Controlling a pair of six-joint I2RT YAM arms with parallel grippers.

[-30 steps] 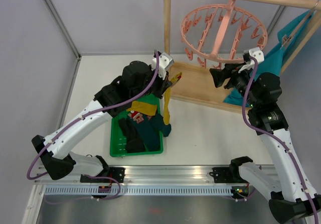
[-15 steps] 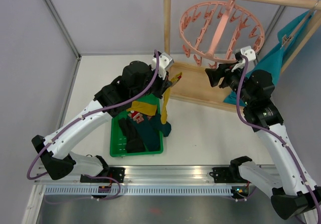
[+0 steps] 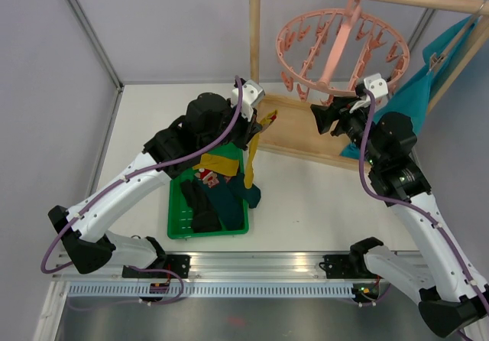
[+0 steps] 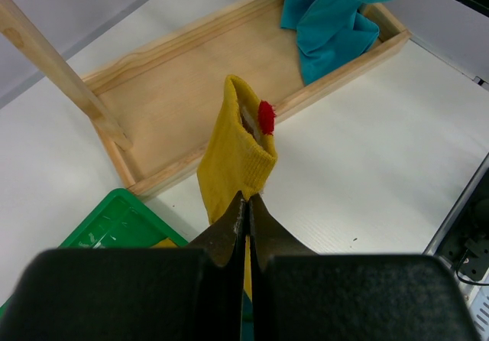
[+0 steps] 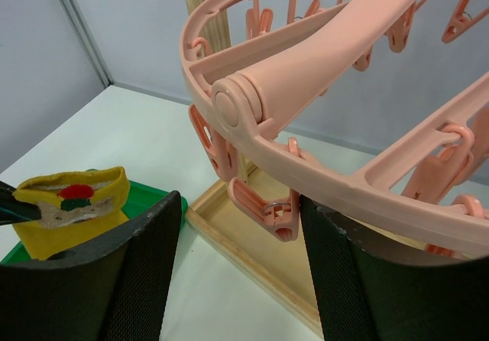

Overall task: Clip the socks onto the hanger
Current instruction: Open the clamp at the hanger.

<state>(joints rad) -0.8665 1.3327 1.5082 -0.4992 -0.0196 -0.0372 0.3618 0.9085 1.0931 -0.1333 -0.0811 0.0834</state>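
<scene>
now mustard sock (image 4: 229,154) vertical, cuff up, in clenched left tool (image 4: 246,207); right tool (image 5: 239,203) agape around hanger peg (image 5: 266,205)

The white table (image 3: 306,196) carries a wooden rack base (image 3: 302,131); a green tray (image 3: 208,235) lies near-left of this base.

The mustard sock (image 4: 233,154) is half hidden by the left pincer (image 4: 246,203); the hanger (image 5: 306,77) is cut off top and right.
</scene>
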